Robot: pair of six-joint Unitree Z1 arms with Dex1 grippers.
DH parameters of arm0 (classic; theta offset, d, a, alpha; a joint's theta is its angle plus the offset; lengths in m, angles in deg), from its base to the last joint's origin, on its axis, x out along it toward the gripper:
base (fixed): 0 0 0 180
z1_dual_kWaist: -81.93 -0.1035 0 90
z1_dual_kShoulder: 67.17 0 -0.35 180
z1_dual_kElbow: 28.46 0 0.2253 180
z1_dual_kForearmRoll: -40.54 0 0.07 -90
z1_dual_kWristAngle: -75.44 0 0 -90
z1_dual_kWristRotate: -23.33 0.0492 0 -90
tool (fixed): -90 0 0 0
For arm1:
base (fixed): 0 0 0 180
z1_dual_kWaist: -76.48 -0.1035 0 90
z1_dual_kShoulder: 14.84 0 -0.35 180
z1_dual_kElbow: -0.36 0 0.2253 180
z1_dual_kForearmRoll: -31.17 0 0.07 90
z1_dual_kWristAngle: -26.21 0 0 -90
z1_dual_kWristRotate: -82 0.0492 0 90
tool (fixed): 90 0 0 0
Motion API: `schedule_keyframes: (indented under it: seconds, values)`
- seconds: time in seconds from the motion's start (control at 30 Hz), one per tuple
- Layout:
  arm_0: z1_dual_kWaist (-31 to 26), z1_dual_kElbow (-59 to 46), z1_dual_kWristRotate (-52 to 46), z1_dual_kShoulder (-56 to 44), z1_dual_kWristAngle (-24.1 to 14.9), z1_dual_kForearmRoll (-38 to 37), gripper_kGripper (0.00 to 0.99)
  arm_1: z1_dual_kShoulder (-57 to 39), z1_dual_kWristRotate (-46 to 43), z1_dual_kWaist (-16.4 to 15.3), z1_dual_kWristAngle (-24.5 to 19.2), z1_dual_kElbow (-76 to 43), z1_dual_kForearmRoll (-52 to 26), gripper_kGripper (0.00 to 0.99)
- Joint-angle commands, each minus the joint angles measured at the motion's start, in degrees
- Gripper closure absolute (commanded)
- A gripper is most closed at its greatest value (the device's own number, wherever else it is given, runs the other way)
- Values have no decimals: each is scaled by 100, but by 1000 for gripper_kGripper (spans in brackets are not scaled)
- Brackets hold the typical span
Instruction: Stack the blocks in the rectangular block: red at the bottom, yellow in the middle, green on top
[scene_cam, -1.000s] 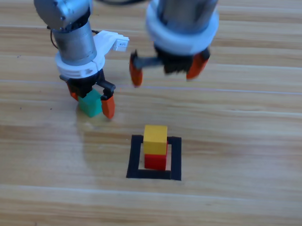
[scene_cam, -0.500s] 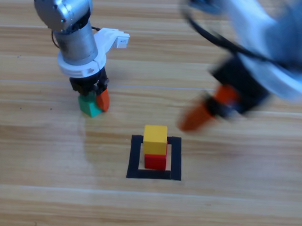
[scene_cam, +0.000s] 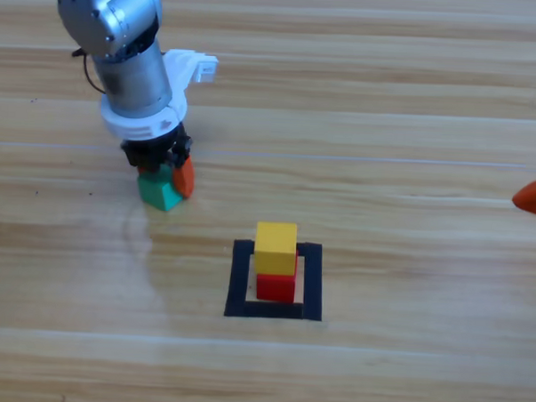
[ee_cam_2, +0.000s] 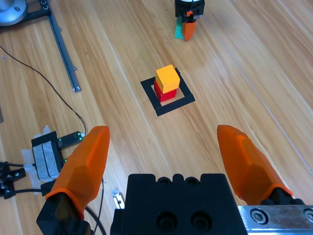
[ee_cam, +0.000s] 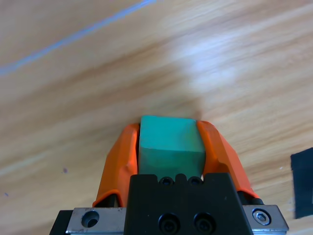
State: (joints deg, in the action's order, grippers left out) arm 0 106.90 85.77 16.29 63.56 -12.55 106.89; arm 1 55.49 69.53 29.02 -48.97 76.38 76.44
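— Moved since a second ago: jaws spread either side of green, then closed on it; right gripper (scene_cam: 535,193) gone from above the middle to the right edge, only orange tips showing there.

— Position of green?

— Clamped between the jaws of the left gripper (ee_cam: 171,147) on two opposite flat faces, at desk (scene_cam: 403,367) level, up and left of the rectangular block (scene_cam: 239,280), well apart from it. Yellow (scene_cam: 276,248) seated on red (scene_cam: 276,288) inside the tape outline.

— Handling?

— Judged light, rigid, smooth-sided; liable to slip if pinched near an edge. Best held mid-face, square, as now.

— Right gripper state?

— Spread wide in its wrist view, holding nothing.
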Motion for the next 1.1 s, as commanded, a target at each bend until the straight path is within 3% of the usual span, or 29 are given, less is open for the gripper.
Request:
schedule_keyframes:
  seconds: [0.03,0.23,0.63,1.1]
  values:
    - [245,562,-1423,137,36,781,990,34,-19,167,38,-186,5,22]
    - [975,1696,-2742,-48,-386,1871,990,122,-27,167,47,-186,5,22]
    - [2073,1696,-3752,-698,-852,1941,990,298,-54,167,126,-168,5,22]
    - [2451,1828,-4473,-619,-1107,1941,990,377,-54,167,188,-151,5,22]
